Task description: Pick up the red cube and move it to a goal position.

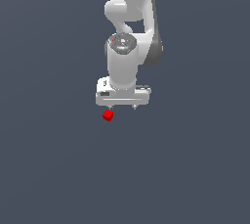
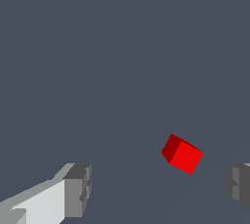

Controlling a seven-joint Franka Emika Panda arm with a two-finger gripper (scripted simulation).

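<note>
The red cube point(image 1: 108, 115) is a tiny bright red cube lying on the flat grey floor, just below the white gripper point(image 1: 122, 106) and toward the exterior view's left of it. In the wrist view the red cube point(image 2: 182, 154) sits rotated, between the two grey fingertips point(image 2: 78, 190) but nearer the other one, and beyond them. The jaws stand wide apart and hold nothing. The gripper point(image 2: 158, 189) points straight down, well above the floor.
The white arm point(image 1: 129, 27) rises behind the gripper toward the top of the exterior view. The plain dark grey floor point(image 1: 195, 169) spreads around the cube with no other object in sight.
</note>
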